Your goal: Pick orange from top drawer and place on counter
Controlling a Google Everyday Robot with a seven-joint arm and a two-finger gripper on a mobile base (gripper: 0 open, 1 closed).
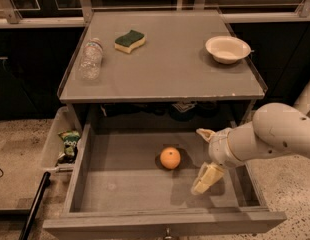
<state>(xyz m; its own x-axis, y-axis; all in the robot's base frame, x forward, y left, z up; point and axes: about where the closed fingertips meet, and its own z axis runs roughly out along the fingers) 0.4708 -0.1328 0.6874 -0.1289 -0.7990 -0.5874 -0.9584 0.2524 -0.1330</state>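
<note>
In the camera view, your gripper [204, 156] sits inside the top drawer [120, 184], just right of the orange [170, 158] on the drawer floor. Its fingers [207, 176] are spread wide and empty, apparently to straddle the fruit. The counter [165, 69] above carries a bowl [228, 49], sponge [130, 40] and bottle [90, 60].

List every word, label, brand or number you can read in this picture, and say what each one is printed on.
No text here can be read.
Water bottle on the counter: label too blurred to read.
Green snack bag in the clear plastic bin: print too blurred to read.
Gripper, in the top drawer right of the orange: no markings visible.
</note>
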